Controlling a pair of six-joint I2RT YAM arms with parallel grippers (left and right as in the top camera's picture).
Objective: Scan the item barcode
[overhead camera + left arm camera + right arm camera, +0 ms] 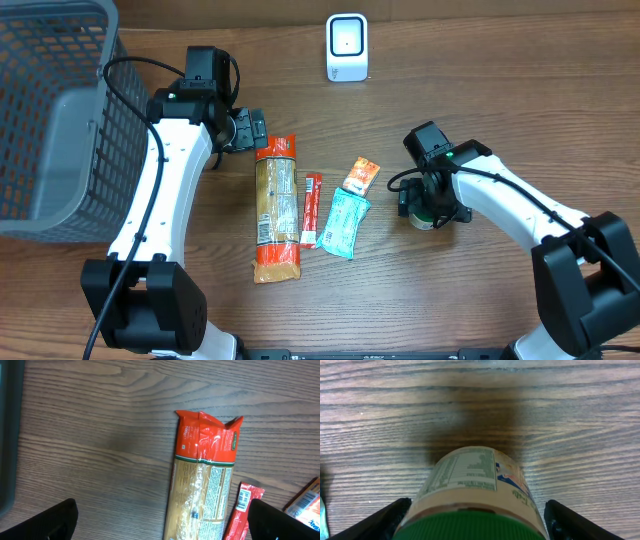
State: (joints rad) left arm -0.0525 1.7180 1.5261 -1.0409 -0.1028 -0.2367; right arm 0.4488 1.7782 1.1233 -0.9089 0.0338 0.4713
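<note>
The little jar (423, 219) with the green lid sits right of the centre of the tabletop (520, 90), well away from the white scanner (347, 47) at the far edge. The right gripper (428, 208) is down over the jar with one finger on each side of it. Its fingers (572, 521) are spread wide and sit very close to the jar's sides, but I cannot tell if they squeeze it or only stand beside it. The left gripper (250, 130) is wide open and holds nothing. It hangs just by the red top end of the long pasta bag (277, 210), which lies in the middle of the tabletop. Next to the bag lie a thin red stick (310, 208), an orange packet (361, 176) and a blue-green packet (344, 222). A grey basket (60, 120) stands at the far left corner.
</note>
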